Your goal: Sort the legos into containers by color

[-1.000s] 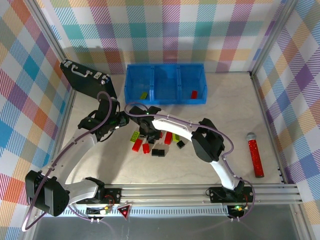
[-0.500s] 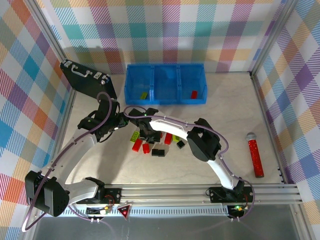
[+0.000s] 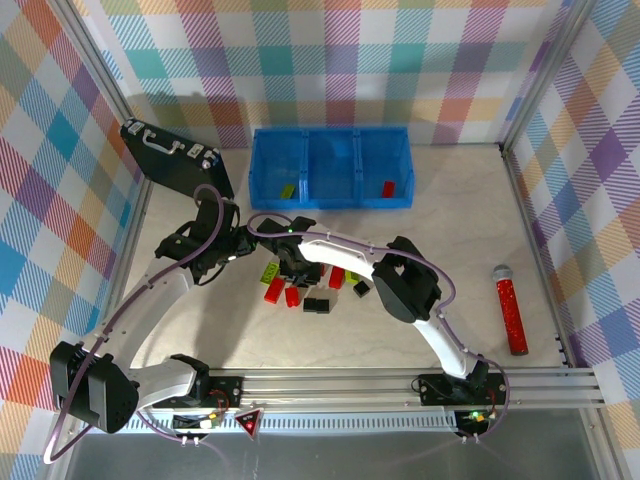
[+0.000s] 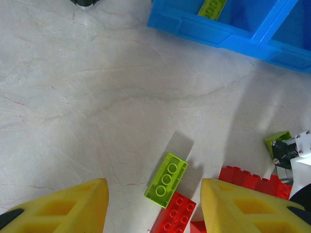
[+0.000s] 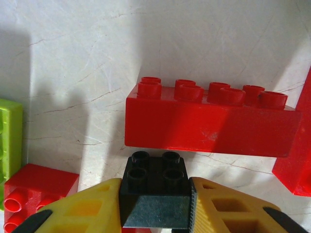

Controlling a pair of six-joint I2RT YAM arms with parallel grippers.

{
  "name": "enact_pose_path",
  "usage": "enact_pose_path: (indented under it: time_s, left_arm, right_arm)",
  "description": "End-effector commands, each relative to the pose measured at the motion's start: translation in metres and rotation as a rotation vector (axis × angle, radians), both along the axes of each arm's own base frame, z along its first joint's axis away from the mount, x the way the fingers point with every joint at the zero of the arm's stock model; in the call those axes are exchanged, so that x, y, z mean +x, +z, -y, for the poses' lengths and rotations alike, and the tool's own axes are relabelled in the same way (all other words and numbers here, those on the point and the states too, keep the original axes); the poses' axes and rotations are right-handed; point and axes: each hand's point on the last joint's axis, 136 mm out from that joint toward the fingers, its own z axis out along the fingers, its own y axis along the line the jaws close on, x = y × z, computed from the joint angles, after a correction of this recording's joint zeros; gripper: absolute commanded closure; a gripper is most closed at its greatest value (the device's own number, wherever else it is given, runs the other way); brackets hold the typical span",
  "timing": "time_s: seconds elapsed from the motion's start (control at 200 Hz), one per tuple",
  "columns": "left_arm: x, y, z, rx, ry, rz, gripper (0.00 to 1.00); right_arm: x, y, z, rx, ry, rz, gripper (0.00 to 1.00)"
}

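In the right wrist view my right gripper (image 5: 154,200) is shut on a small black lego (image 5: 155,177), low over the table. A long red lego (image 5: 209,127) lies just beyond it. My left gripper (image 4: 154,200) hangs open above a lime green lego (image 4: 166,179) that rests against a red lego (image 4: 174,218). From above, both grippers meet at the loose pile of legos (image 3: 315,288), the left gripper (image 3: 240,247) at its left and the right gripper (image 3: 297,272) over it. The blue containers (image 3: 331,204) stand behind; the left one holds a lime lego (image 3: 287,190), the right one a red lego (image 3: 388,188).
A black briefcase (image 3: 175,160) leans at the back left, close to the bin. A red glittery tube (image 3: 512,308) lies far right. Checked walls ring the table on three sides.
My right gripper's jaws have closed onto the black lego. The right arm lowered slightly over the pile. The left arm has stayed still.
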Motion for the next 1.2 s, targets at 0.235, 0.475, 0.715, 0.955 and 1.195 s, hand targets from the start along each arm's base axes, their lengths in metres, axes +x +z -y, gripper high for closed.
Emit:
enact_pose_path:
  time_s: [0.235,0.475,0.715,0.955,1.195]
  left_arm:
    - [0.003,0.015,0.0,-0.015,0.005,0.043,0.47]
    - [0.003,-0.002,0.011,-0.091,0.008,0.005,0.47]
    - [-0.003,-0.027,0.025,-0.178,-0.001,-0.065,0.47]
    - [-0.012,-0.041,0.031,-0.218,-0.005,-0.108,0.46]
    - [-0.019,-0.041,0.027,-0.203,-0.005,-0.112,0.46]
  right_arm:
    - [-0.003,0.045,0.009,0.021,0.033,0.07,0.66]
    - [0.004,0.091,0.024,0.024,0.106,0.17,0.66]
    - [0.039,0.124,0.03,0.057,0.245,0.263,0.65]
    - [0.098,0.133,0.049,0.103,0.254,0.31,0.67]
    - [0.168,0.136,0.061,0.16,0.244,0.352,0.68]
